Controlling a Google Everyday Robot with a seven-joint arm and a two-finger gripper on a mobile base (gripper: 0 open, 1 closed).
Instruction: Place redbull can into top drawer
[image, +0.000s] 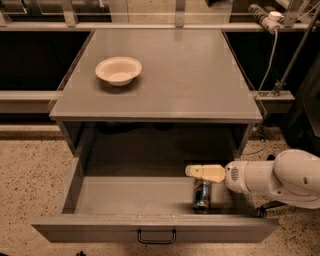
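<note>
Gripper (200, 172), over right part of top drawer (150, 229): smooth cream plastic, semi-gloss; arm shell behind it glossy white. redbull can (201, 196) just below claw: shiny metal. Drawer around claw: matt grey metal. Bowl (118, 70), well up-left of claw: matt cream. Floor (30, 165): speckled, stone-like.

Grey metal table (200, 85) on speckled floor (27, 162) — dark recesses (30, 60) behind — dim light

White, rounded arm (295, 177) — dotted grille at the wrist — cream gripper (196, 172) over the top drawer (100, 229), right side
</note>
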